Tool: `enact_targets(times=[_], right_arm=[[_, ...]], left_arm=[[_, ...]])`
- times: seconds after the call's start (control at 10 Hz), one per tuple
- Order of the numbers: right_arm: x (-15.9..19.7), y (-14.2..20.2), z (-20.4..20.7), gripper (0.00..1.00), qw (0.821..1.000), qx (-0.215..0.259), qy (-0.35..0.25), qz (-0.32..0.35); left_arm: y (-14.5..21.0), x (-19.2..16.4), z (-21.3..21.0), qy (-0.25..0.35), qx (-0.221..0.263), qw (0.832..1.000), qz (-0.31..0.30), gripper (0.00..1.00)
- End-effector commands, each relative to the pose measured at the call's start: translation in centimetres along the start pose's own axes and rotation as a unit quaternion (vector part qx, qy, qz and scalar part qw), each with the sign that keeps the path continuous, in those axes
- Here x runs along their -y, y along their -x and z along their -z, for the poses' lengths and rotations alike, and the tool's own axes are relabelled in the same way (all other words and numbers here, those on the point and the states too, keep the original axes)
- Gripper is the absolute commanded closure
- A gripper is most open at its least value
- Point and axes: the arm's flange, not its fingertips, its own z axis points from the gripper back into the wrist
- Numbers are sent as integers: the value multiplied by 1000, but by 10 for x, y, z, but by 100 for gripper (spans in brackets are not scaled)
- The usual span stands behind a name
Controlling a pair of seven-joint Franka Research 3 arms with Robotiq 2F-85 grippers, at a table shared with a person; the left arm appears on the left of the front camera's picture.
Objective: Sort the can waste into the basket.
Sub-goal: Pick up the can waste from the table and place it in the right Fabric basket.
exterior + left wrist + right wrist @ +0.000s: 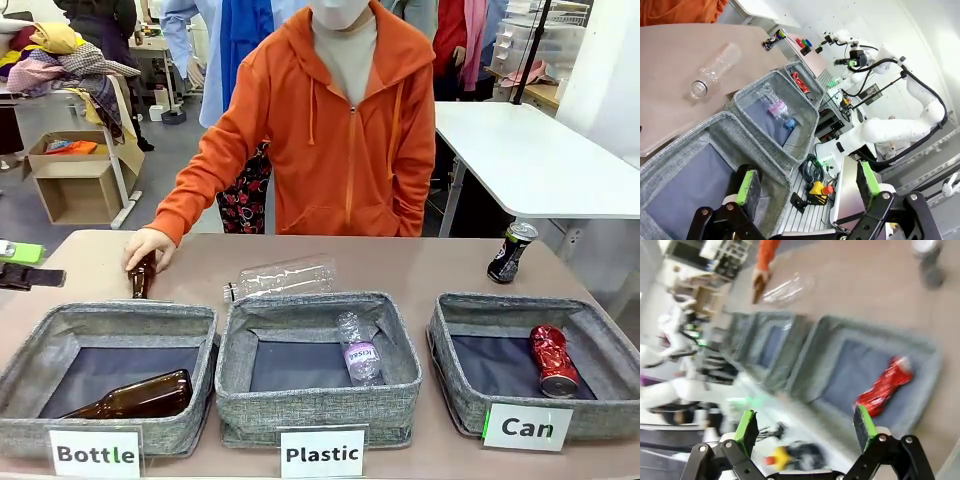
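Half done: found red can (553,360) lying inside basket (600,418). Left black can (511,252) standing on table (400,270) just beyond basket's far rim, yet to go in. Saw left gripper (807,181) and right gripper (806,424) both spread open, gripping nothing.

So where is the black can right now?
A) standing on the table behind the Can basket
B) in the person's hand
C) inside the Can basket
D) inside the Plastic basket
A: the black can stands on the table behind the Can basket, where the red can lies.
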Motion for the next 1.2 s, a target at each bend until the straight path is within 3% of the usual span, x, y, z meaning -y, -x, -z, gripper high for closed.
enact_targets(times=[0.0, 0.1, 0.3, 0.4, 0.7, 0.8, 0.9, 1.1], right_arm=[[40, -16, 10, 0, 992, 43, 79, -88], [56, -26, 13, 0, 986, 46, 109, -116], [69, -34, 23, 0, 988, 34, 100, -116], [48, -23, 4, 0, 987, 27, 108, -113], [60, -26, 15, 0, 987, 24, 112, -115], [69, -29, 26, 0, 983, 25, 89, -159], [88, -42, 33, 0, 979, 50, 68, -187], [119, -56, 43, 0, 969, 52, 35, -239]], left_arm=[[0, 4, -2, -3, -2, 1000, -4, 0], [0, 4, -2, -3, -2, 1000, -4, 0], [0, 4, -2, -3, -2, 1000, -4, 0], [0, 4, -2, -3, -2, 1000, -4, 0], [0, 4, -2, -3, -2, 1000, -4, 0], [0, 0, 0, 0, 0, 1000, 0, 0], [-14, 26, -53, 38, 43, 998, -10, 0], [-20, 56, -147, 19, 117, 993, 11, 0]])
